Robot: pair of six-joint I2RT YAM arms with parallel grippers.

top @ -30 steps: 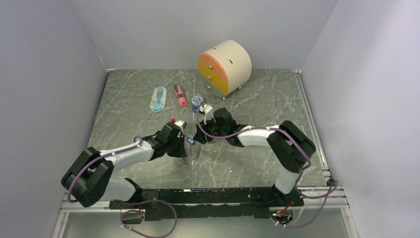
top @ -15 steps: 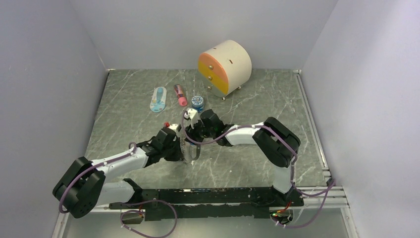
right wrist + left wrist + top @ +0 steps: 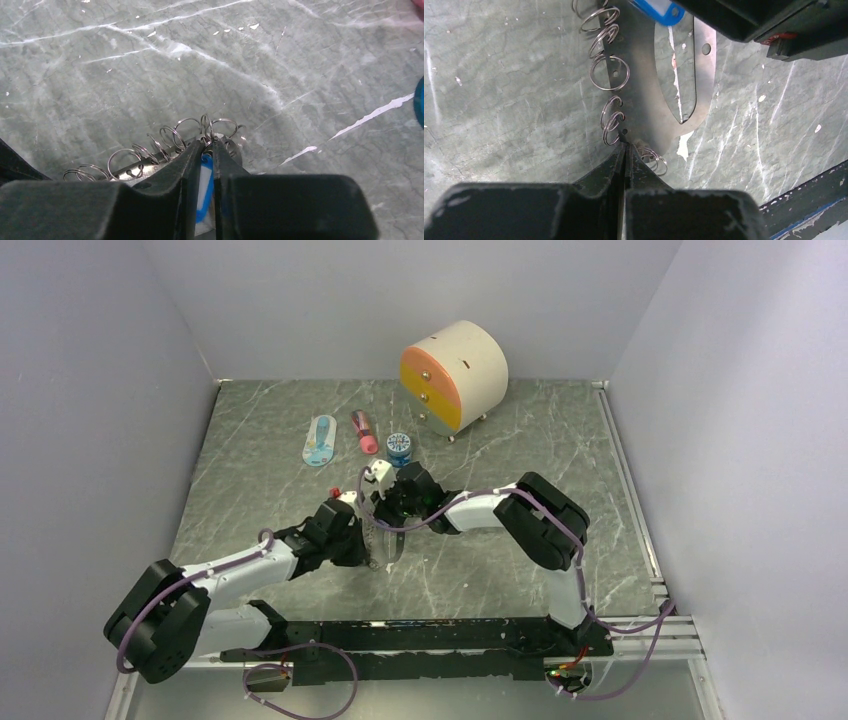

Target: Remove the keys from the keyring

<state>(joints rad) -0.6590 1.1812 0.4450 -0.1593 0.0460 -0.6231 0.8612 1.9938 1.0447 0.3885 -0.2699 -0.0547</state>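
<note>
Lab booth, blank grey walls (image 3: 95,390)

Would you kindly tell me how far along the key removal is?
No key looks freed yet. In hand: the left gripper pinches one end of the keyring while the right gripper clamps the blue-tagged key beside its rings. Left: pulling it off; the green key is unseen.

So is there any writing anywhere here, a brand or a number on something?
No text can be read in any view.
On the tin: a printed lid, too small to read.
On the oval piece: a pattern, too small to read.
On the pink tube: too small to tell.
On the blue tag: the visible part of its white insert looks blank.
On the drawer box: none seen.
</note>
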